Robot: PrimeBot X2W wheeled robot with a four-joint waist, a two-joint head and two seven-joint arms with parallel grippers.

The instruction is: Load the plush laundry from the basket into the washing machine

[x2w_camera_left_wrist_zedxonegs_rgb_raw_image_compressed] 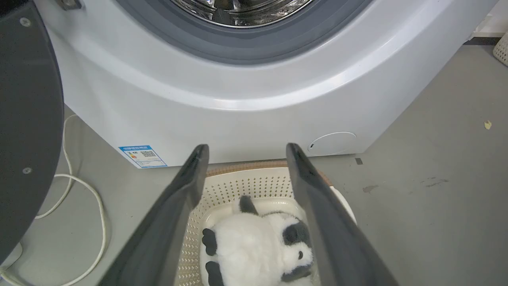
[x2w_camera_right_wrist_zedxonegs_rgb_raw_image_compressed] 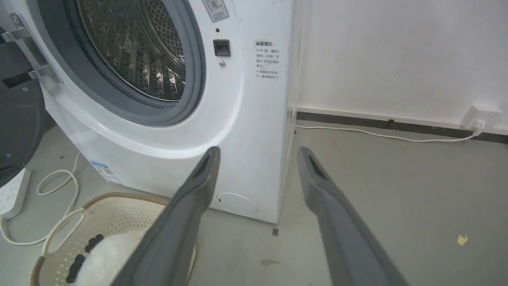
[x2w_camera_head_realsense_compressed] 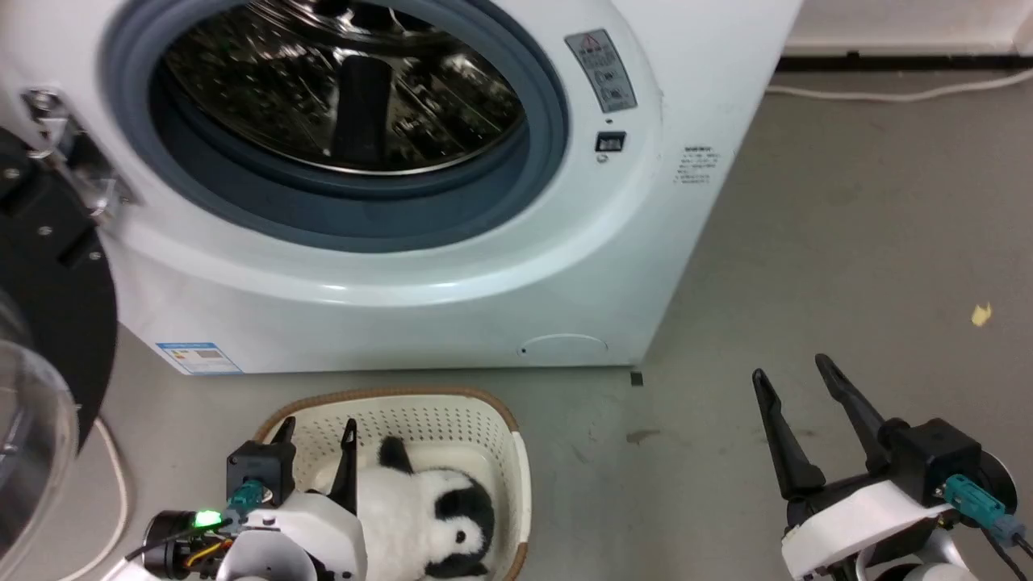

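The fluffy white plush panda with black ears and limbs lies in the cream-white perforated plastic basket with its brown woven-look rim. The basket sits on the grey floor just in front of the large white front-loading washing machine. My left jaws are spread wide and empty, hanging above the basket. In the left wrist view the two dark fingers frame the toy's body, with its head toward the right-hand finger. I cannot tell whether the fingertips touch the fur, but I judge they are short of it. My right jaws are likewise parted and hold nothing, over bare floor well apart from the basket.

The step in hand, as I read it, is the pick. To do it well I should come straight down so the fingers pass either side of the round torso. An ear or a paw would let the body dangle and swing. The stuffing will give, so I should close well in until the fur bunches firmly. I should keep the fingertips off the basket's wall, or the light basket may lift with the toy. Then I should rise clear of the rim before heading for the grey-gasketed opening and shiny steel drum, minding the black-rimmed clear door swung open on my left
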